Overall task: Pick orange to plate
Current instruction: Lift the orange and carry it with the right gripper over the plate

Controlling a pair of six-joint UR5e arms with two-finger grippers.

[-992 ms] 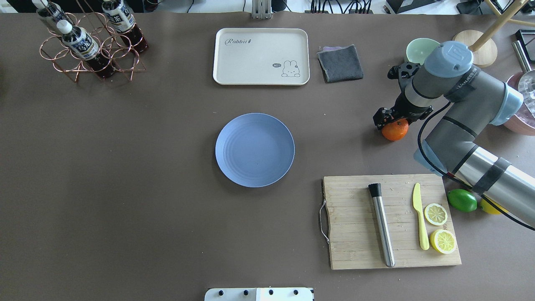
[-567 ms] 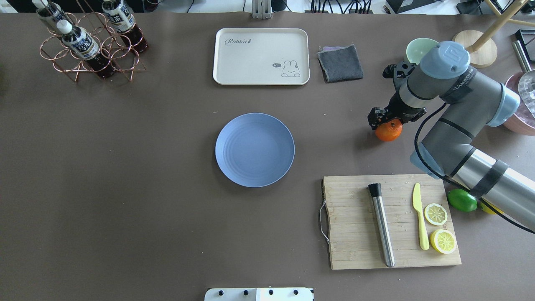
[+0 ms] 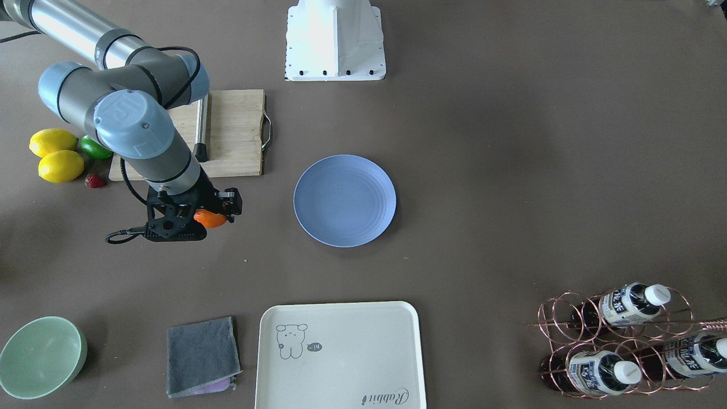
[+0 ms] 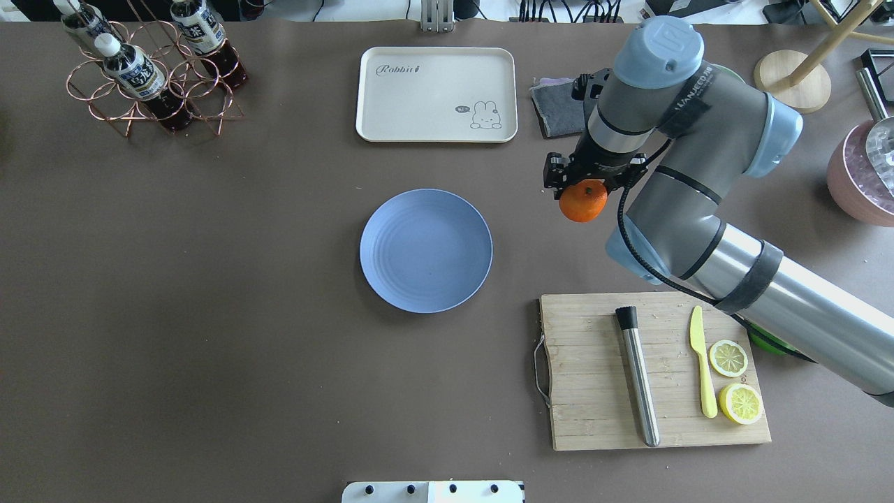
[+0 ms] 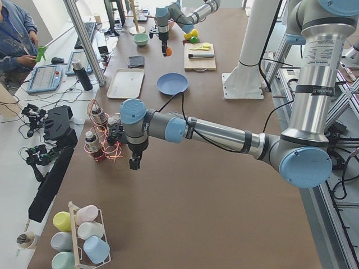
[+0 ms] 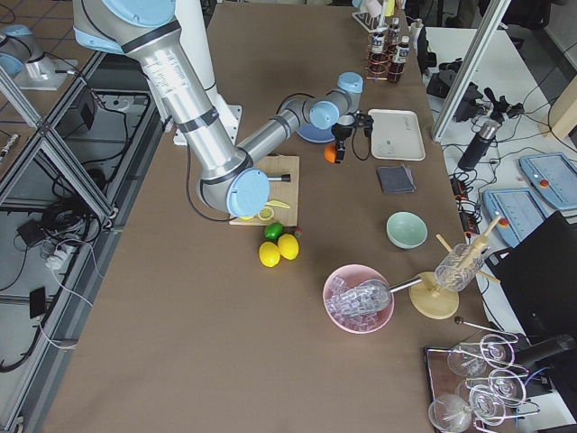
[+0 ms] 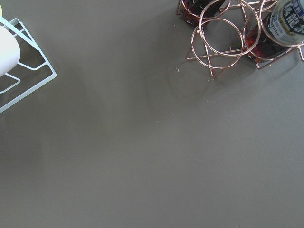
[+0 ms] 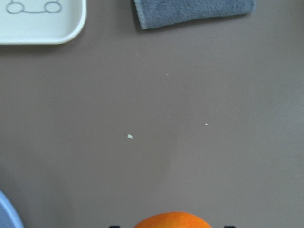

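Note:
The orange (image 4: 583,201) hangs above the table to the right of the plate, with my right gripper (image 4: 585,183) shut on it. In the front-facing view the orange (image 3: 209,218) peeks out under the black fingers. The right wrist view shows the orange's top (image 8: 172,220) at the bottom edge and a sliver of the plate (image 8: 7,213). The periwinkle-blue plate (image 4: 426,250) lies bare at mid-table. My left gripper (image 5: 134,162) hovers near the bottle rack at the table's left end; whether it is open or shut I cannot tell.
A cutting board (image 4: 594,363) with a muddler, a knife and lemon halves lies right of the plate. A cream tray (image 4: 436,94) and grey cloth (image 4: 555,108) sit behind. Bottle rack (image 4: 150,77) far left, pink bowl (image 4: 855,175) far right, green bowl (image 3: 40,357).
My right arm has carried the orange leftward toward the plate, passing in front of the grey cloth. The plate has not moved.

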